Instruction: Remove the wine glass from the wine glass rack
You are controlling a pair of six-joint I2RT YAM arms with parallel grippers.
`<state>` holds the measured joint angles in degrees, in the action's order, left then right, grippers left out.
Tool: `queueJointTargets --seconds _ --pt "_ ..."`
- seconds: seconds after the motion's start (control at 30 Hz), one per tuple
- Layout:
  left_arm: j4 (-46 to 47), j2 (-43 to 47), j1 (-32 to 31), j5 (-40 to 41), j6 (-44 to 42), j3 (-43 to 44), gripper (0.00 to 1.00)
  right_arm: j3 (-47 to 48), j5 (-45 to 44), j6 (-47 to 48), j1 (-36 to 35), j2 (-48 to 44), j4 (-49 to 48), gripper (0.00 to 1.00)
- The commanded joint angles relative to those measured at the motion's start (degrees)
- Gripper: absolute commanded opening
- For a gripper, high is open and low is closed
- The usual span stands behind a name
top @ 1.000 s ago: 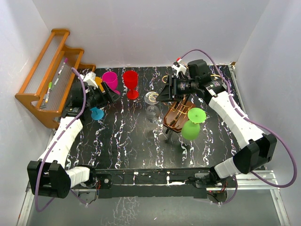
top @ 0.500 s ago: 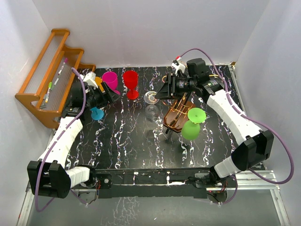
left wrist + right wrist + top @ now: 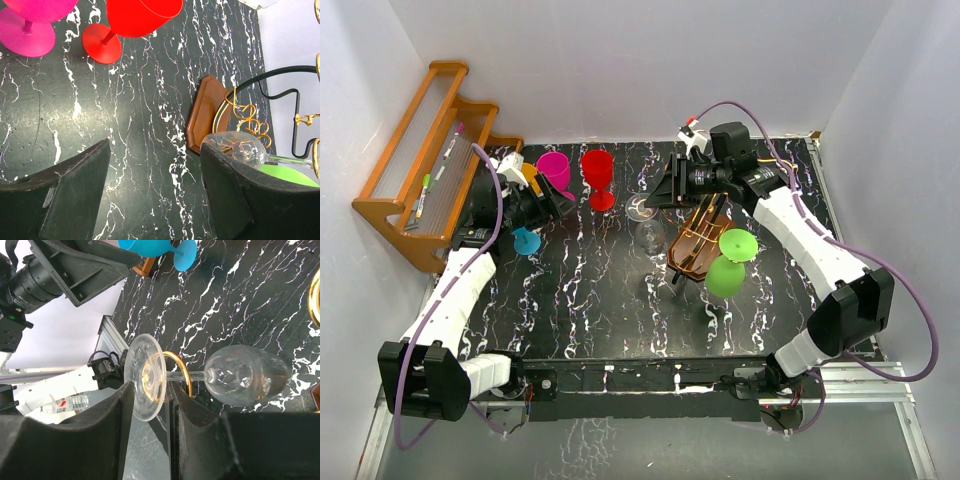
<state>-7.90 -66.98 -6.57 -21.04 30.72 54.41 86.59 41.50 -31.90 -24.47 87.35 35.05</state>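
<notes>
Nearest, at 4 o'clock from centre of the black white-veined marble-look bench [image 3: 590, 310]: lime-green plastic glassware [image 3: 725, 277], touching the right side of the rack. A single glass.

Just beyond, at 3 o'clock of centre: violin-shaped brown wooden wine glass rack [image 3: 695, 245] with curling gold wire arms.

At the rack's 10 o'clock side: clear stemmed wine glass [image 3: 247, 375], not yet off the rack. Hangs with stem threaded through a gold wire loop [image 3: 185, 372], round foot on one side of the loop, bowl on the other.

At the rack's 11 o'clock: right gripper [image 3: 150, 395], reaching in from 2 o'clock. Black fingers [image 3: 200, 440] flank the glass's foot, very close on both sides, with only slivers of gap visible. Cannot tell whether pressing on the foot or just short of contact.

Across at 9 o'clock: sky-blue plastic glass [image 3: 527, 240], just beside the left arm.

Just beyond it, at 10 o'clock: left gripper [image 3: 155, 170], spread wide with nothing between the fingers. Hovers over bare bench, well apart from the rack.

At 11 o'clock, near the far edge: red plastic goblet [image 3: 598, 172] and magenta plastic goblet [image 3: 555, 170], upright, side by side.

Farthest, off the bench at 10 o'clock against the left wall: orange-brown stepped wooden shelf [image 3: 420, 150], carrying a few pens [image 3: 448, 150].
</notes>
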Motion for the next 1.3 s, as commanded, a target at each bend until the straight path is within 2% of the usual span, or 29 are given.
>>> queueJointTargets --seconds 0.0,0.17,0.23,0.7,1.07,1.27 --pt "0.49 1.33 -0.2 -1.04 0.01 0.56 0.7 3.33 1.53 -0.53 -1.19 0.43 -4.27 0.31" --pt "-0.09 1.41 -0.2 -0.85 -0.21 1.09 0.7 2.65 0.92 -1.26 -1.18 0.43 -5.37 0.12" --pt "-0.1 1.46 -0.18 -0.85 -0.12 1.05 0.7 2.65 -0.06 -1.63 -1.19 -0.08 -5.92 0.08" --pt "-0.48 2.29 -0.19 -0.79 1.4 2.03 0.7 0.19 -2.99 -7.94 -0.47 -3.2 -16.12 0.08" --pt "-1.72 2.04 -0.2 -0.86 1.5 3.63 0.7 -0.94 -7.3 -6.89 0.69 -8.22 -13.59 0.08" --pt "-2.56 1.51 -0.19 -1.26 1.42 4.81 0.69 -4.83 -3.75 -6.81 0.79 -11.48 -13.25 0.08"
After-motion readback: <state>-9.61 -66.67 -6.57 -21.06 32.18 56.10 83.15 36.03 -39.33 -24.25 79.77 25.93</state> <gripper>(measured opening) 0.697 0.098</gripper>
